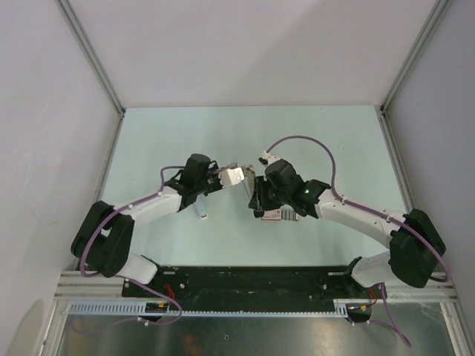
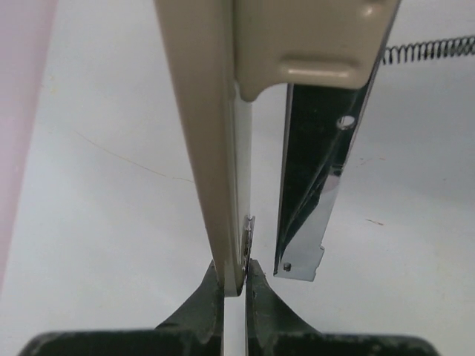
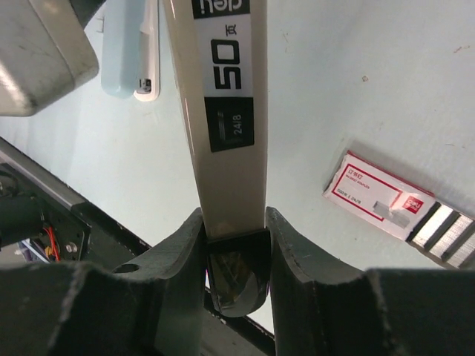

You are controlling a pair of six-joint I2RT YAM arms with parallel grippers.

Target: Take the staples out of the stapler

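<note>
1. Both hands met over the middle of the tabletop [image 1: 297, 141]. We saw the left hand [image 2: 234, 278] closed on the thin lower edge of the stapler [image 2: 208, 148]. Its two dark fingertips [image 2: 211, 285] pinched the beige plastic arm from either side.
2. Our right hand [image 3: 236, 237] was clamped on the other end of the same stapler. Its fingers [image 3: 182, 252] pressed the flanks of the beige strip printed "50" and "24/8". A dark, shiny piece sat low between them.
3. From above, we found the stapler held between the two hands, near the centre of the tabletop. It appeared lifted off the surface.
4. The stapler was sprung open. Its bright metal magazine [image 2: 315, 178] stood apart from the beige arm with a clear gap between them. A thin coiled spring [image 2: 430, 50] ran off to the side near its top.
5. We could not tell whether the magazine held anything. A tiny metal bit showed against the beige arm just above the left fingertips, too small to identify.
6. A red-and-white box [image 3: 375, 194] lay flat on the tabletop, just beside the right wrist in the overhead view. Grey staples [image 3: 444, 226] lay in strips at its end.
7. A small pale blue and white item [image 3: 126, 52] lay on the tabletop near the left forearm. It was apart from both hands.
</note>
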